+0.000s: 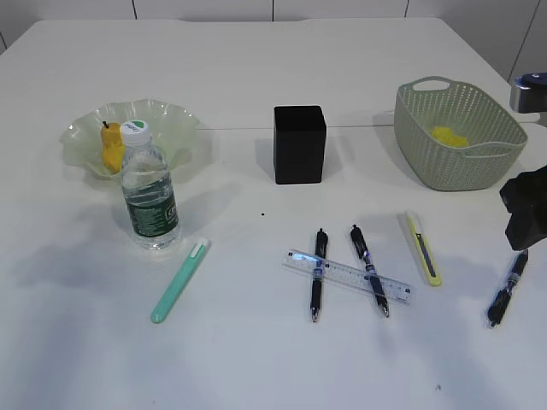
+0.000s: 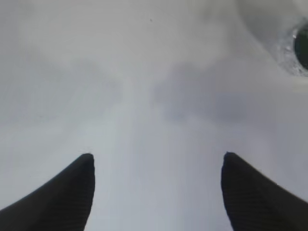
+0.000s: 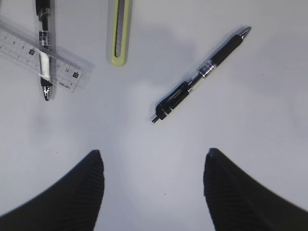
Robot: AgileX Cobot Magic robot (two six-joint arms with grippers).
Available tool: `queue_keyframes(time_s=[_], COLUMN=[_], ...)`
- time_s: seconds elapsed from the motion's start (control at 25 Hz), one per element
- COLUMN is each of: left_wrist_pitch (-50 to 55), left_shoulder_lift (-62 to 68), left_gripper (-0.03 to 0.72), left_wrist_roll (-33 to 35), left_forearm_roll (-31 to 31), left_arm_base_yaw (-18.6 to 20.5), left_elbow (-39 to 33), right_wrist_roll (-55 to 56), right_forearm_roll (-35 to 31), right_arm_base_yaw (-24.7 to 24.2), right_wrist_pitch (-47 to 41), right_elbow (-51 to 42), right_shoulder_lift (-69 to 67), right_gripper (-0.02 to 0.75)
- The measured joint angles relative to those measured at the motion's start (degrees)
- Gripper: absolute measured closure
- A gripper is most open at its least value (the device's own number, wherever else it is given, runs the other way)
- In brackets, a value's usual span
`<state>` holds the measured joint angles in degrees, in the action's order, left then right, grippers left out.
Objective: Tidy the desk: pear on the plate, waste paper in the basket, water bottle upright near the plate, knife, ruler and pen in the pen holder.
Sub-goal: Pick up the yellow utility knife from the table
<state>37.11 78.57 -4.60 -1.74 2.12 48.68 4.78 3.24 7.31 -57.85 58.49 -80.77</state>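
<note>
The yellow pear (image 1: 111, 147) lies on the pale green plate (image 1: 162, 120) at the left. The water bottle (image 1: 149, 192) stands upright just in front of the plate. Yellow waste paper (image 1: 449, 137) sits in the green basket (image 1: 491, 158). A clear ruler (image 1: 348, 276) lies across two black pens (image 1: 317, 273) in front of the black pen holder (image 1: 300, 143), with a yellow-green knife (image 1: 424, 248) to their right. My right gripper (image 3: 153, 156) hangs open over bare table, just short of a third pen (image 3: 201, 74). My left gripper (image 2: 158, 156) is open over bare table, the bottle's base (image 2: 297, 48) beyond it.
A slim teal tool (image 1: 180, 280) lies slanted in front of the bottle. The right arm's black body (image 1: 526, 209) shows at the right edge, in front of the basket. The left arm is outside the exterior view.
</note>
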Motion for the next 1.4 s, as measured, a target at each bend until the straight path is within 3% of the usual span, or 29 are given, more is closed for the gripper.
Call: queue_keyframes(time_s=[0.16,0.32,0.44,0.72,1.08,1.4], left_wrist_pitch=[8.4,14.1,14.5,10.4,7.9,8.1], left_shoulder_lift=[0.0,-0.1,-0.2,-0.2,-0.3,-0.3], left_gripper=[0.106,0.108,0.108,0.108,0.108,0.109], left_wrist_roll=[5.4,6.3,6.4,5.5,4.2,4.2], left_forearm_roll=[-7.4,-9.1,-9.0,-8.0,-7.2,-7.1], left_arm_base_yaw=[-0.2,-0.5,-1.7,-9.3,-9.7,-9.7], left_elbow=[2.4,2.9,2.9,2.9,2.9,2.9], right_wrist_roll=[0.0,0.0,0.0,0.1,1.0,2.1], right_forearm_roll=[0.0,0.0,0.0,-2.0,-4.0,-4.1], right_arm_base_yaw=[0.0,0.0,0.0,0.0,0.0,0.0], right_wrist_pitch=[0.0,-0.1,-0.4,-3.0,-7.2,-7.5], right_elbow=[0.0,0.4,2.8,12.6,29.0,35.7], right_shoulder_lift=[0.0,0.0,-0.1,-9.0,-26.4,-36.8], right_gripper=[0.256,0.256,0.256,0.256,0.256,0.280])
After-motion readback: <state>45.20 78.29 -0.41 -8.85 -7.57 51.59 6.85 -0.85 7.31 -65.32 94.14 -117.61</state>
